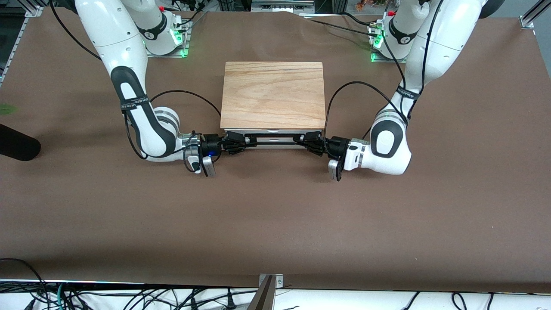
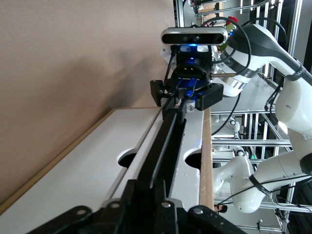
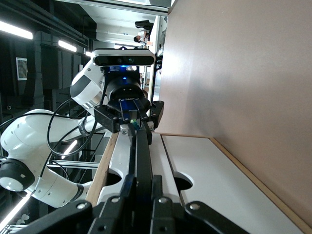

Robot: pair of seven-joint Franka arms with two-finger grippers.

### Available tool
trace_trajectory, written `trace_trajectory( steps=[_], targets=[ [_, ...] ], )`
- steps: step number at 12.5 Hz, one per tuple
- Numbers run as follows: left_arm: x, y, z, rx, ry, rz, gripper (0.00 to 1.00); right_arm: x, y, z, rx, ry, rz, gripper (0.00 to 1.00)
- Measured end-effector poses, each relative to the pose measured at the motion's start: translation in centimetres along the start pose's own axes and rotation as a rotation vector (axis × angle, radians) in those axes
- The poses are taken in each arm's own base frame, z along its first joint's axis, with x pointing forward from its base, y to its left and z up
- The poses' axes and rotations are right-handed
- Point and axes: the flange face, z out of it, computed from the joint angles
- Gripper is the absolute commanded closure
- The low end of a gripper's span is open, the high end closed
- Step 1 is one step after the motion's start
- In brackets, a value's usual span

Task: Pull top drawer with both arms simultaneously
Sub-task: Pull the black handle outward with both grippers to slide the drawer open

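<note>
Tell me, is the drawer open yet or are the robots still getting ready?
Not open yet. Done: the left gripper and the right gripper each clamp one end of the black bar handle of the top drawer. In hand: they grip it together. Left: the pull, because the white front sits almost flush under the cabinet's wood top.

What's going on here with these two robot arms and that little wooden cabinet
Both arms are gripping the black bar handle of the top drawer on the oak cabinet. The left end effector is shut on the handle's end toward the left arm, the right end effector on the end toward the right arm. The drawer looks barely pulled out, if at all.
</note>
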Motion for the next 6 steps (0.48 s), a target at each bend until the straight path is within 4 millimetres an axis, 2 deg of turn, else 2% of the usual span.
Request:
trace_trajectory(
  steps=[6],
  targets=[
    [0.41, 0.17, -0.13, 0.010, 0.011, 0.008, 0.83, 0.33, -0.11, -0.15, -0.005, 0.006, -0.009, 0.95]
  ],
)
